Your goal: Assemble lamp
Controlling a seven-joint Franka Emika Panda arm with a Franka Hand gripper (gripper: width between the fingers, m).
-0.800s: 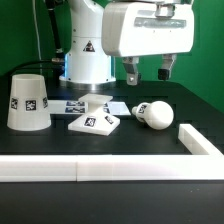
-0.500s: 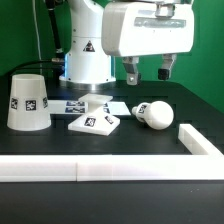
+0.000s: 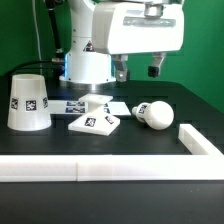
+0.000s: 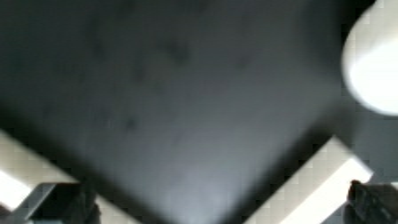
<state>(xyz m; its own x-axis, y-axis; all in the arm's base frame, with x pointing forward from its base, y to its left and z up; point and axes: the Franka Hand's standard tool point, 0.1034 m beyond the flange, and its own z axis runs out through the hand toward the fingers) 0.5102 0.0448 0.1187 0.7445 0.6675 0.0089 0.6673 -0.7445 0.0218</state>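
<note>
The flat square base (image 3: pixel 95 122) lies on the black table in the middle, with a raised square plate on top. The round bulb (image 3: pixel 153 113) lies on its side to the exterior view's right of the base. The tapered shade (image 3: pixel 29 102) stands upright at the exterior view's left. My gripper (image 3: pixel 138 72) hangs open and empty above the table, in front of and above the bulb. In the wrist view its two dark fingertips (image 4: pixel 54 203) stand far apart, and a blurred white curve, probably the bulb (image 4: pixel 374 62), shows at the edge.
Long white border bars (image 3: pixel 110 169) run along the table's front and right side (image 3: pixel 200 140). The marker board (image 3: pixel 70 105) lies behind the base. The robot's white pedestal (image 3: pixel 88 55) stands at the back.
My gripper has moved a little to the exterior view's left and slightly up. The lamp parts have not moved.
</note>
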